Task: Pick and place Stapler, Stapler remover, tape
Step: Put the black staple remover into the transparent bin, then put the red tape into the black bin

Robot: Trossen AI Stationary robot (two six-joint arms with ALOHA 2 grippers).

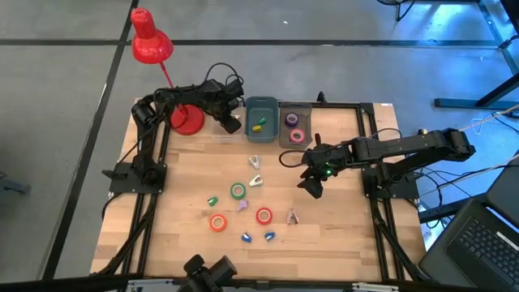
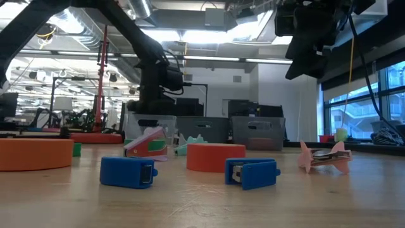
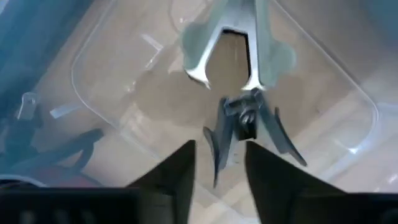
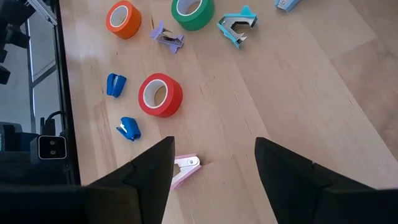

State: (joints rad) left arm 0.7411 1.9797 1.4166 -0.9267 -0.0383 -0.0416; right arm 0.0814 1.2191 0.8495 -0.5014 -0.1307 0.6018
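Note:
My left gripper (image 1: 229,122) is at the table's far side, left of the teal bin (image 1: 261,113). In its wrist view its fingers stand slightly apart (image 3: 220,168) over a clear bin (image 3: 93,102). A dark grey staple remover (image 3: 244,121) is just past the fingertips, with one leg reaching between them. My right gripper (image 1: 312,185) is open and empty above the table's right half, with a pink staple remover (image 4: 185,167) beside one finger. Red tape (image 4: 160,95), orange tape (image 4: 123,18), green tape (image 4: 193,11) and two blue staplers (image 4: 115,84) (image 4: 128,128) lie on the table. My left gripper has one leg (image 3: 215,158) of the staple remover between its fingertips, with a gap beside it. I cannot tell whether a finger touches it. The fingers point down into the clear bin.
A grey bin (image 1: 294,126) holds purple tape (image 1: 291,119) and pink tape (image 1: 298,135). The teal bin holds small yellow and green items. A red lamp (image 1: 150,40) stands at the far left. More staple removers (image 1: 255,162) (image 1: 242,207) lie mid-table.

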